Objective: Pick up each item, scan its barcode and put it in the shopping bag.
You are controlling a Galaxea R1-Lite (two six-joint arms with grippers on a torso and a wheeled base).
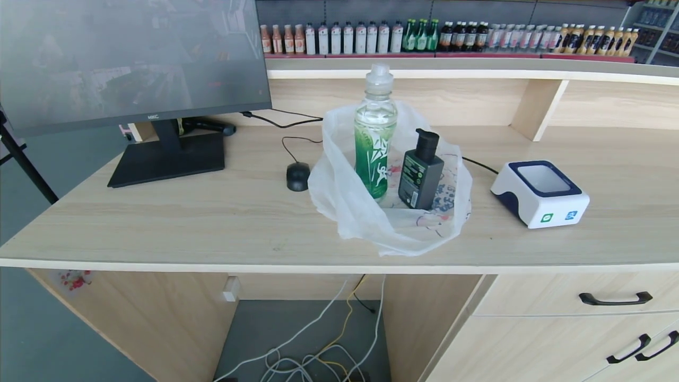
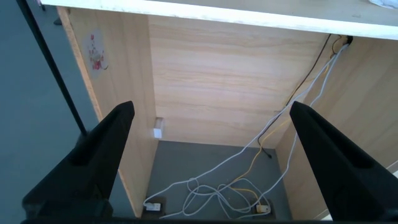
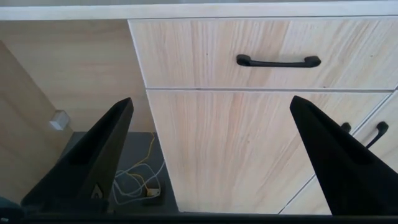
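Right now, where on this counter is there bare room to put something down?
Widest: the counter's front left, between monitor stand, mouse and front edge. Also right of and behind the scanner. Crowded: the middle, where the shopping bag holds the green bottle and pump bottle.

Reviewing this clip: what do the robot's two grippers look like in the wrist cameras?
Both look alike. The left gripper has two matte black fingers, broad at the base and tapering to narrow tips like wedges. The right gripper has the same black wedge fingers.
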